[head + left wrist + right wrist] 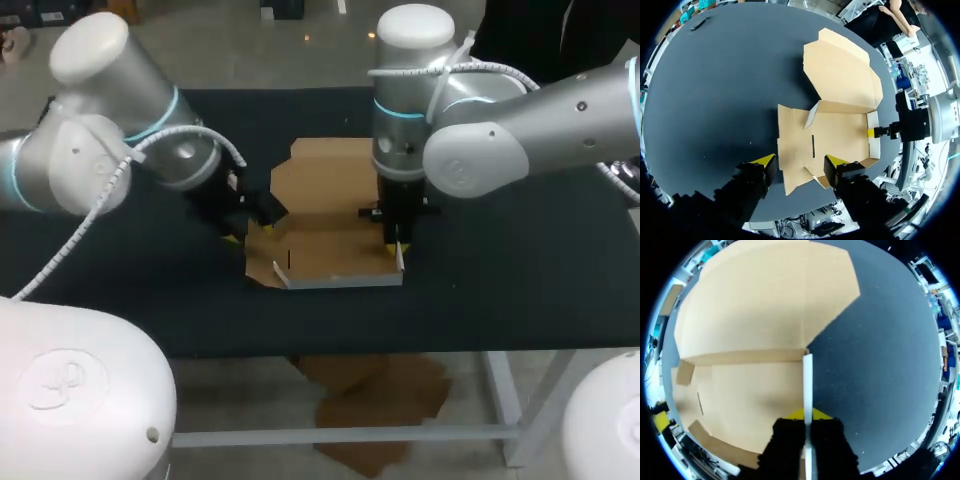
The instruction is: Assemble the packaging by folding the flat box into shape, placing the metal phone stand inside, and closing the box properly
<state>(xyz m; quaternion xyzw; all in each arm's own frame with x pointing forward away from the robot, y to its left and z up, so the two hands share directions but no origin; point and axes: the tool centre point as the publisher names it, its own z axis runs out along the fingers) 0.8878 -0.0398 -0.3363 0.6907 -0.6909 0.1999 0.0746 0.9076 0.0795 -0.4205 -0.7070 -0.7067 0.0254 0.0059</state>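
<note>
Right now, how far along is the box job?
Done: the box has its front wall and one side wall standing. In hand: the right gripper pinches that side wall; the open left gripper sits at the flat opposite flap. Left: raise that flap, put the stand in (nothing is inside) and close the lid, which lies open.
</note>
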